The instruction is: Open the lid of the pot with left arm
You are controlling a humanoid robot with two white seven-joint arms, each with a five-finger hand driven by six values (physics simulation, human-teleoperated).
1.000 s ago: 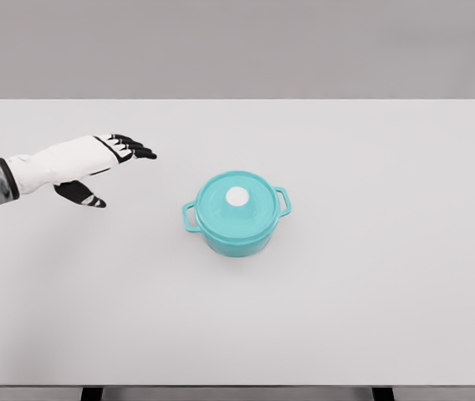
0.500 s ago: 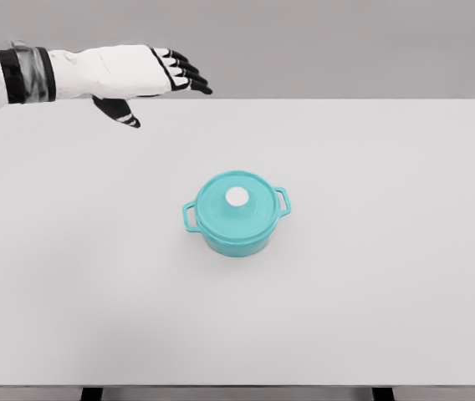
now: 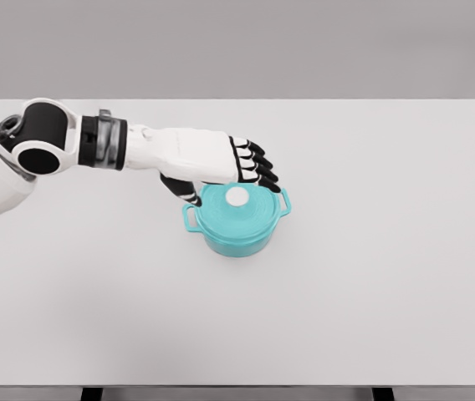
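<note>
A teal pot (image 3: 236, 231) with two side handles stands near the middle of the white table (image 3: 388, 276). Its teal lid (image 3: 239, 210) is on, with a white round knob (image 3: 237, 196) at the centre. My left hand (image 3: 231, 180) hovers over the lid's far left part, palm down. Its black-tipped fingers (image 3: 258, 170) reach past the knob and its thumb (image 3: 181, 190) hangs by the pot's left handle. The fingers are close together and hold nothing. The hand covers part of the lid's back rim. The right arm does not show.
My left arm stretches from the left edge across the table's back left part. Beyond the table's far edge is a plain grey wall.
The left hand came from high at the back left, swung right and down, and now sits over the pot lid. The pot has not moved.
</note>
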